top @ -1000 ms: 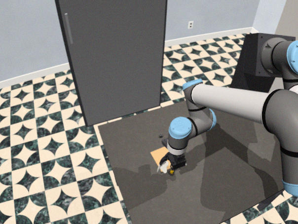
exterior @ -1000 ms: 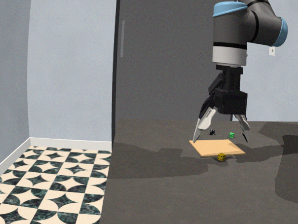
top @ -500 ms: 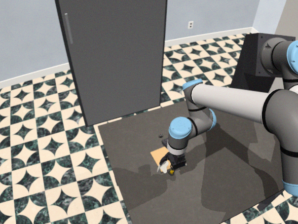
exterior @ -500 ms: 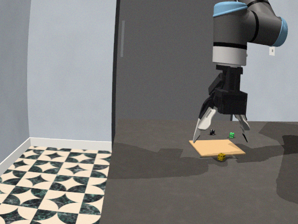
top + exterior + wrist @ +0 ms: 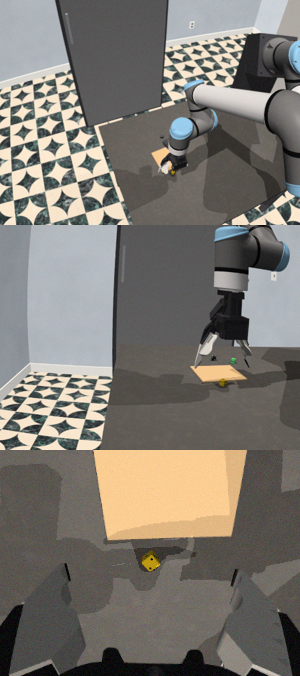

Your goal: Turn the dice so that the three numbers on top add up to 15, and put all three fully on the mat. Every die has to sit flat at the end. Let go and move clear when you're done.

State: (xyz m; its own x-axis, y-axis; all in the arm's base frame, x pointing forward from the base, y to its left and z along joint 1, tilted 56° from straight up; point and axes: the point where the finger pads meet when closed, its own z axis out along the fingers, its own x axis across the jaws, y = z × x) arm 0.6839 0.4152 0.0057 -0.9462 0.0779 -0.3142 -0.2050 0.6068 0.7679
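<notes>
A yellow die (image 5: 222,382) sits on the dark floor just off the near edge of the tan mat (image 5: 218,372); it also shows in the wrist view (image 5: 150,561) and under the arm in the top view (image 5: 172,173). A black die (image 5: 213,358) and a green die (image 5: 233,360) lie on the dark floor beyond the mat's far edge. The black die shows in the top view (image 5: 161,136); the green one is hidden there by the arm. My gripper (image 5: 221,364) (image 5: 151,567) is open and empty, fingers pointing down, hanging above the mat and the yellow die.
A tall dark grey cabinet (image 5: 114,57) stands behind the work area. A dark pedestal (image 5: 261,62) carries the arm's base at the right. The dark floor panel (image 5: 188,168) is surrounded by patterned tiles.
</notes>
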